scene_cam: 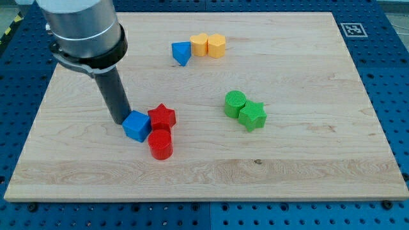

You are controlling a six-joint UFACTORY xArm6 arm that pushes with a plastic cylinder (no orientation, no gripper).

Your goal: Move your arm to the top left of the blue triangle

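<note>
My tip (120, 119) sits at the near left of the desk (307, 166), touching the left side of the blue cube (136, 126); there is no claw on this rod, so nothing to call apart or together. The blue triangle (181, 53) lies far off, just left of the two yellow blocks (209, 45), so the move is hardly begun. The bare wood left of the triangle gives me open room, well inside the far edge.
</note>
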